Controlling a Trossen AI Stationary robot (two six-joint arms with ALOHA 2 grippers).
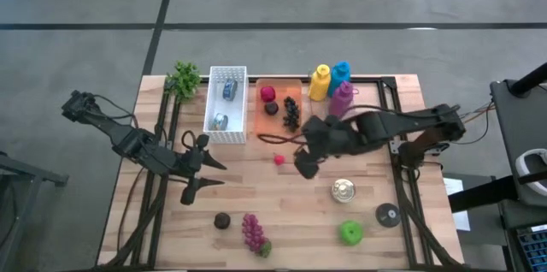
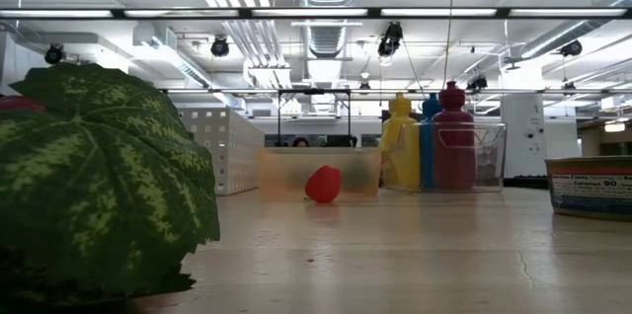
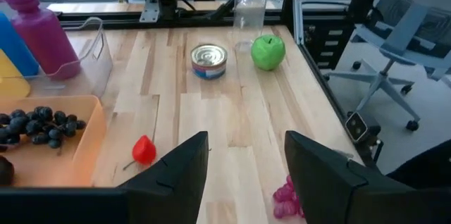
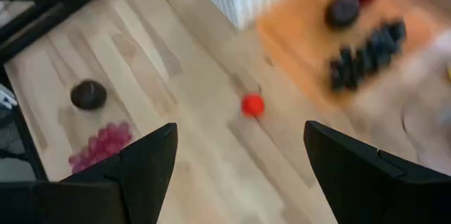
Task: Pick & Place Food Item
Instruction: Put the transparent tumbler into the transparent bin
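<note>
A small red food item lies on the bare wood in the middle of the table, also seen as the red item. My right gripper hangs open above the table just right of it; in the right wrist view my right gripper has nothing between its fingers. My left gripper stands open above the table's left part, pointing toward the right; in the left wrist view my left gripper is empty too. An orange tray behind the red item holds a red piece, a dark piece and dark berries.
A white basket with cans stands left of the tray, and coloured bottles in a clear bin to its right. A tin can, a green apple, a dark disc, pink grapes and a dark lump lie toward the near edge.
</note>
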